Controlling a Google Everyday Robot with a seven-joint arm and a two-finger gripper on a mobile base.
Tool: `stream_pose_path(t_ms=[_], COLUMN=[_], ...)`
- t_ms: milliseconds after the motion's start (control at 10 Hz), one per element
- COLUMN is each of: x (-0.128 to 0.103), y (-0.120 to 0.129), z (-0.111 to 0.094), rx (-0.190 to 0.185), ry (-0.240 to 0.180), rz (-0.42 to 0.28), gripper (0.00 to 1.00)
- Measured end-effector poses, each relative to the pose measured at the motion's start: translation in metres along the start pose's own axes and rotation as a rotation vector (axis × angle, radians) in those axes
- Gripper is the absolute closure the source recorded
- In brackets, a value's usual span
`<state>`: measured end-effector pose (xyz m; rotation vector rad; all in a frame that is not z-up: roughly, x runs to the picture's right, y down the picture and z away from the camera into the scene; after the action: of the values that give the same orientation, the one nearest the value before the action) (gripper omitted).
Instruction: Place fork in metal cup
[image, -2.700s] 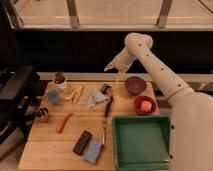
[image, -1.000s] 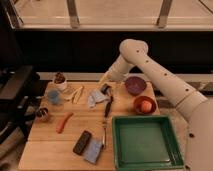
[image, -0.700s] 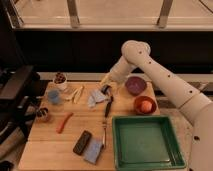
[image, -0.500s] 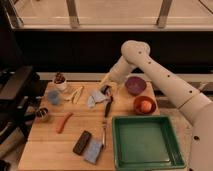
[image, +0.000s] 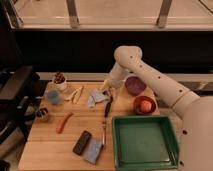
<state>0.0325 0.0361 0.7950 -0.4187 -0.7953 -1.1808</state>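
Silver fork (image: 103, 135) lies front-to-back by green tray (image: 114, 146); hand (image: 105, 89) nr cloth (image: 95, 100).

Single view. The camera sits high on the near side of the wooden table (image: 50, 145), tilted down and facing the dark far wall (image: 75, 50). Mid distance: whole tabletop in frame, green tray (image: 142, 119) lower right. The arm (image: 150, 80) enters from the right; the gripper (image: 106, 86) hangs beyond the tray's far-left corner.

Wooden table (image: 50, 147), dark wall (image: 75, 52), bright windows (image: 115, 10) above, black chair (image: 17, 90) left
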Motion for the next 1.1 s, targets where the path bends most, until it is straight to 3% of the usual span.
stream_pose_path(t_ms=[500, 800, 900, 1100], x=[-0.016, -0.023, -0.025, -0.026], y=[0.015, 0.008, 0.009, 0.008], z=[0.038, 0.059, 0.062, 0.063], rx=[-0.08, -0.168, -0.172, -0.172], ry=[-0.027, -0.062, -0.088, -0.093], rz=[-0.032, -0.107, -0.121, -0.124], gripper=[0.38, 0.38, 0.38, 0.38])
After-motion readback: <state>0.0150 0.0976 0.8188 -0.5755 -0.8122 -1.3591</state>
